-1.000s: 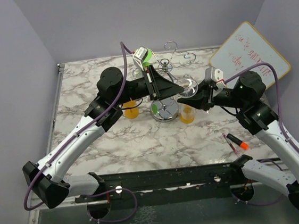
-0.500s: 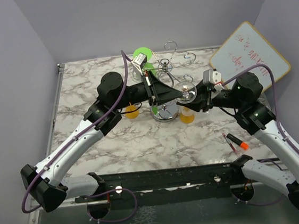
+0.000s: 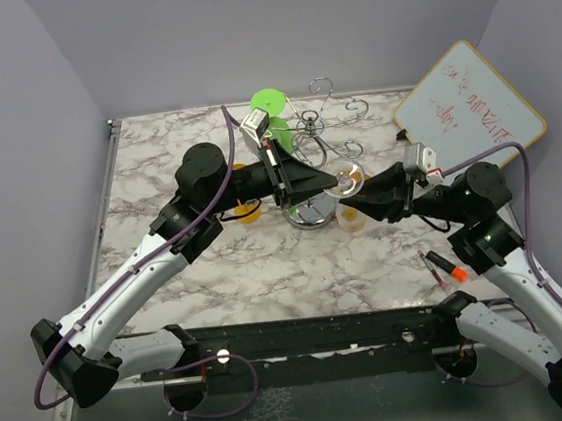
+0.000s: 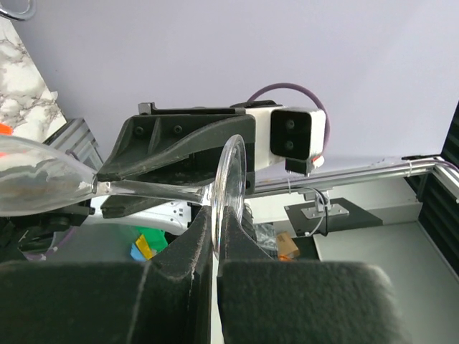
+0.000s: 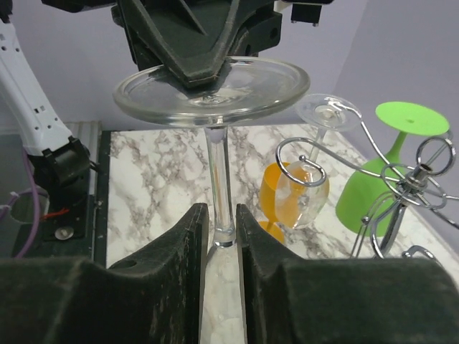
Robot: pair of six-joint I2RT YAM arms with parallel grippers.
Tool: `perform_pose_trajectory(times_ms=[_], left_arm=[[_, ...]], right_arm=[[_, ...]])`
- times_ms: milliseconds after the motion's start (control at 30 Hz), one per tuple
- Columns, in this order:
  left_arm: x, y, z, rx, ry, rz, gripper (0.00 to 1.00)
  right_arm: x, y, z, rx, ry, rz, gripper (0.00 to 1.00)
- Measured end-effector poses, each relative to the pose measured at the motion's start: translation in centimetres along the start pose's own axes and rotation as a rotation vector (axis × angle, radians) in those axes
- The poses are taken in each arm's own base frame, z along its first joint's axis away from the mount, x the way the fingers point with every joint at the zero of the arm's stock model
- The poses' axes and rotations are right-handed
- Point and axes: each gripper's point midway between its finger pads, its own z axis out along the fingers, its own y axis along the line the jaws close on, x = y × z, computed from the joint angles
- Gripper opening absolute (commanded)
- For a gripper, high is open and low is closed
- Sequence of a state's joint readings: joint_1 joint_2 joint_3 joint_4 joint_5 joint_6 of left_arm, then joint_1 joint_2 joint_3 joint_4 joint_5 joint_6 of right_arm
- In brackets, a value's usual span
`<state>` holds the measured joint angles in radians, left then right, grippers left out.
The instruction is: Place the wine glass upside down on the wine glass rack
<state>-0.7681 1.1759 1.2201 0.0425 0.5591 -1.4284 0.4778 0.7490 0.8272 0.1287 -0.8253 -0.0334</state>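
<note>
Near rack [image 3: 309,124], left hand [image 4: 215,218] clamped on wine glass [image 4: 231,168] foot

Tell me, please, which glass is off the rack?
The clear glass, its foot pinched by the left gripper; the green glass and another clear glass hang from the rack.

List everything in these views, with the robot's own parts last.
wine glass rack: one, chrome, back middle of table
clear wine glasses: two, clear, one between both arms, before rack, one hanging on rack
green glass: one, green, hanging upside down on rack
orange glasses: two, orange, either side of rack
whiteboard: one, white, back right
marker: one, black with orange end, near right
left fingers: two, black, clamped on clear glass's foot
right fingers: two, black, flanking its stem
</note>
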Motion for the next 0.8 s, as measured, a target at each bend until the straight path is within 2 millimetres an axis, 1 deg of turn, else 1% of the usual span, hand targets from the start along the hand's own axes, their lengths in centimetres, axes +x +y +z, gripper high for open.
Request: perform_pose_trajectory(times_ms=[100, 167, 267, 300, 467, 500, 567, 700, 733, 800], left_arm=[[0.0, 0.2, -0.2, -0.006, -0.007, -0.007, 0.00], [-0.1, 0.5, -0.2, -0.015, -0.016, -0.016, 0.00], [-0.5, 0.9, -0.2, -0.024, -0.033, -0.026, 0.00], [-0.5, 1.0, -0.2, -0.025, -0.034, -0.029, 0.00], [-0.7, 1.3, -0.3, -0.029, -0.049, -0.043, 0.00], [-0.7, 1.3, -0.3, -0.030, -0.050, -0.043, 0.00], [-0.7, 1.3, -0.3, -0.027, -0.050, -0.045, 0.00], [-0.9, 1.4, -0.3, -0.028, -0.058, -0.057, 0.00], [-1.0, 1.5, -0.3, -0.029, -0.061, -0.061, 0.08], [-1.2, 1.6, -0.4, -0.032, -0.068, -0.063, 0.29]], right_arm=[[0.4, -0.3, 0.4, 0.002, -0.003, 0.022, 0.12], [0.8, -0.5, 0.5, 0.002, -0.001, 0.037, 0.12], [1.3, -0.7, 0.8, 0.001, 0.003, 0.049, 0.23], [1.4, -0.8, 0.9, 0.001, 0.003, 0.053, 0.26], [1.9, -1.0, 1.3, -0.002, -0.004, 0.080, 0.26], [2.0, -1.0, 1.3, -0.002, -0.008, 0.083, 0.24], [2.0, -1.0, 1.4, -0.004, -0.018, 0.085, 0.18], [2.2, -1.1, 1.6, -0.007, -0.023, 0.087, 0.03], [2.2, -1.2, 1.7, -0.007, -0.022, 0.089, 0.01], [2.3, -1.3, 1.8, -0.006, -0.023, 0.090, 0.01]])
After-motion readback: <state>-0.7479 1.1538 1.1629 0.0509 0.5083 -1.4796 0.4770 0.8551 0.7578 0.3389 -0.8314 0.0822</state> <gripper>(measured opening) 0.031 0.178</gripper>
